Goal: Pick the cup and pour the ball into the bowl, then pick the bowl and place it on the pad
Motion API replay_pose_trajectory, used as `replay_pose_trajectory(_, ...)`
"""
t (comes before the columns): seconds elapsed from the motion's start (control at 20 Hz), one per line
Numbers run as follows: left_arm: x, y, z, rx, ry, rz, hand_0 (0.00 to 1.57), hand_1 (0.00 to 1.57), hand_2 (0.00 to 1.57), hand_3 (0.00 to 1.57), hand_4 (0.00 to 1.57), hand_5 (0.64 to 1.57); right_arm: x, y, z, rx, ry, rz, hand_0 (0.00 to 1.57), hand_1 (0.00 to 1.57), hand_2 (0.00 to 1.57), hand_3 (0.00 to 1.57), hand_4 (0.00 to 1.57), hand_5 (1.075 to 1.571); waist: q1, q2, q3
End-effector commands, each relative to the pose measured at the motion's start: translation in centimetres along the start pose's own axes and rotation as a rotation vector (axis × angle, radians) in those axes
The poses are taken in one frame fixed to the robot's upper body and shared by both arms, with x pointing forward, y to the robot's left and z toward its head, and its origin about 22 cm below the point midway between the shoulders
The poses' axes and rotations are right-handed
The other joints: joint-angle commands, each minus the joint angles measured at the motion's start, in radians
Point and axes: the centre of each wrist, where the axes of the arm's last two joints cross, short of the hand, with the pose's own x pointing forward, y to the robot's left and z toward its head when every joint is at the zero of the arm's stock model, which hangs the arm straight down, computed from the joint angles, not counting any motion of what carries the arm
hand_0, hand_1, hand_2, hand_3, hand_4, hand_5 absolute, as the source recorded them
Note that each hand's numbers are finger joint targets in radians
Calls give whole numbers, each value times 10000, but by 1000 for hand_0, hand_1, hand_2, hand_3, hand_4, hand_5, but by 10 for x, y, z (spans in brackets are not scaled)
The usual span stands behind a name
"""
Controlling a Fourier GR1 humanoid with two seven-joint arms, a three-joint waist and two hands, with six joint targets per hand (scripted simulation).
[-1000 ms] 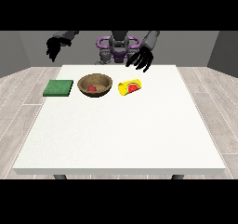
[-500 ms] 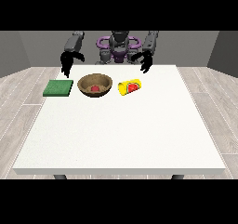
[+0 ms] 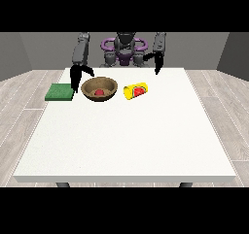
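Pad point(image 3: 60, 92): we see a flat green square at the left of the frame, lying on the white table point(image 3: 126, 141), just left of the bowl and apart from it.

Hand at the view's left point(image 3: 75, 78): it hangs between the pad and the bowl, close above the pad's right edge and just beside the bowl's left rim. We cannot tell how its fingers lie; the hand reads only as a dark downward shape, and we see nothing held in it.

Bowl point(image 3: 99, 88): a brown wooden bowl, upright, in the upper middle-left of the frame. A small red ball point(image 3: 98, 91) sits inside it, so we judge the pouring step still to come.

Cup point(image 3: 136, 91): yellow, lying on its side just right of the bowl, its long axis running left to right with a slight tilt; something red shows on its side, and it is a printed picture.

Hand at the view's right point(image 3: 157, 63): it hangs up and to the right of the cup, well apart from it and holding nothing we can see; its fingers we cannot tell.

Key relation: the bowl lies immediately right of the left-side hand, and the pad immediately left of it. We judge this the nearer hand for taking the bowl's rim and carrying it a short way leftward.
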Motion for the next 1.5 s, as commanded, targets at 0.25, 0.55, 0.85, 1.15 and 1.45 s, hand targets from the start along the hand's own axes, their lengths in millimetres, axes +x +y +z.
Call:
replay_pose_trajectory(0.25,34,3,0,-268,-184,-111,0,0,0,0,952,1434,-46,-23,10,-431,252,-124,0,0,0,0,338,1571,196,11,10)
replay_pose_trajectory(0.55,38,21,-8,-128,-547,-171,0,0,0,0,955,1426,-54,-11,3,-199,369,-147,0,0,0,0,353,1571,142,386,8)
replay_pose_trajectory(0.85,38,19,12,-341,-517,-74,0,0,0,0,946,1422,-66,-13,12,-800,396,-872,0,0,0,0,482,1565,381,271,7)
replay_pose_trajectory(1.15,64,11,-13,-93,-1708,-517,0,0,0,0,952,1421,-86,-18,34,-2023,1301,-1382,1567,1567,1571,1007,839,1457,249,1308,17)
replay_pose_trajectory(1.45,57,28,-4,-452,-1310,-262,0,0,0,0,1012,1382,-59,-39,13,-3046,1408,-1034,1571,1571,1571,1571,936,1488,692,928,-2)
